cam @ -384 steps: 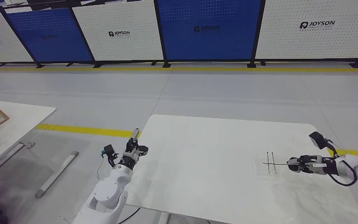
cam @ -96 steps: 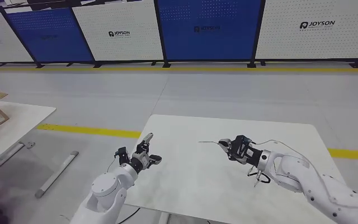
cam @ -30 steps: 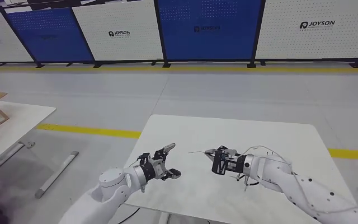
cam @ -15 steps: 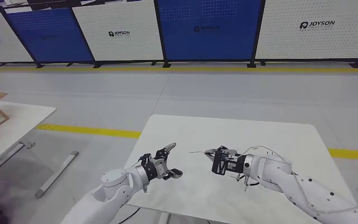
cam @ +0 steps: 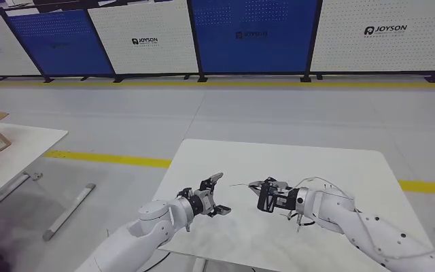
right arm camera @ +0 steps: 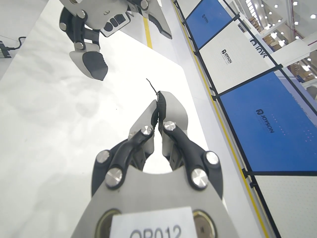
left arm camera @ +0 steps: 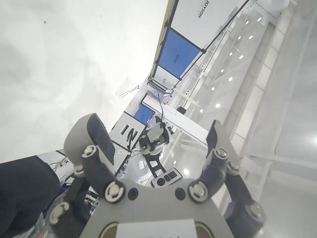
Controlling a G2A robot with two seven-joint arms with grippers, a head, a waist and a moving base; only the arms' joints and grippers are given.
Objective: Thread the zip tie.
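A thin black zip tie (cam: 239, 184) is pinched in my right gripper (cam: 260, 191), which is shut on it above the middle of the white table (cam: 306, 160). The tie's free tail points toward my left gripper (cam: 221, 195), a short gap away. The left gripper is open and holds nothing. In the right wrist view, the right gripper (right arm camera: 158, 101) has its jaws pressed together on the zip tie (right arm camera: 151, 85). Beyond the tail, the left gripper (right arm camera: 130, 50) stands wide apart. In the left wrist view, the open left gripper (left arm camera: 158, 134) faces the right gripper (left arm camera: 151, 142).
Thin dark strips (left arm camera: 128, 91) lie on the table farther off in the left wrist view. The table's front edge (cam: 224, 253) runs close under both arms. Blue and white panels (cam: 251, 34) stand across the floor behind.
My left gripper has moved right, closer to the zip tie's tail, staying open. The right gripper earlier carried the tie in from the table's right side.
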